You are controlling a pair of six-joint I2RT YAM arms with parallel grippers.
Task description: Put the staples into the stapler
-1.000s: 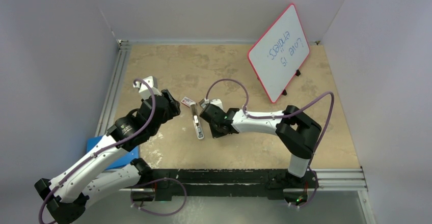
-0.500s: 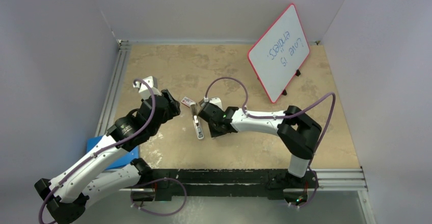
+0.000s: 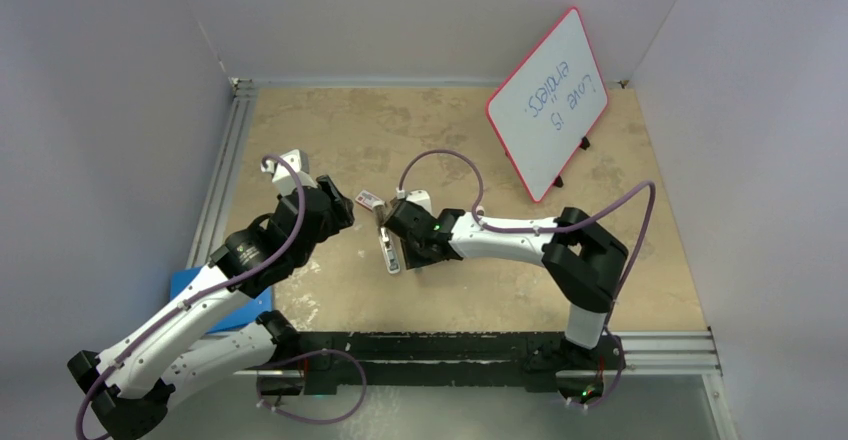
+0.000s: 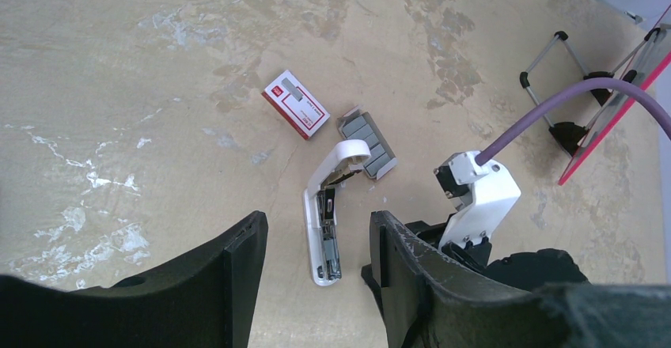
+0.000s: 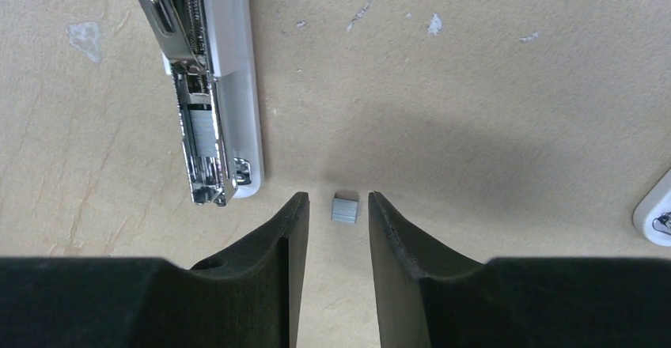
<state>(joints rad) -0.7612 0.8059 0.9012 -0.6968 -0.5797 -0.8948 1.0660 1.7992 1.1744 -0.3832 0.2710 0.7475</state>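
The white stapler (image 4: 323, 229) lies open on the table, its metal channel (image 5: 202, 126) facing up and its lid (image 4: 342, 158) swung back. The grey staples in their tray (image 4: 368, 141) lie just beyond the lid, and the red-and-white sleeve (image 4: 294, 114) lies to their left. A small loose block of grey staples (image 5: 345, 207) lies on the table right of the stapler's tip. My right gripper (image 5: 335, 199) is open, low over the table, with that block between its fingertips. My left gripper (image 4: 316, 221) is open and empty, held high to the left of the stapler (image 3: 387, 245).
A red-framed whiteboard (image 3: 548, 100) stands on a stand at the back right. A blue flat object (image 3: 215, 298) lies under my left arm at the front left. White walls close in the table on three sides.
My right gripper has shifted slightly left, closer to the stapler. The left arm, stapler and staple box have not moved.
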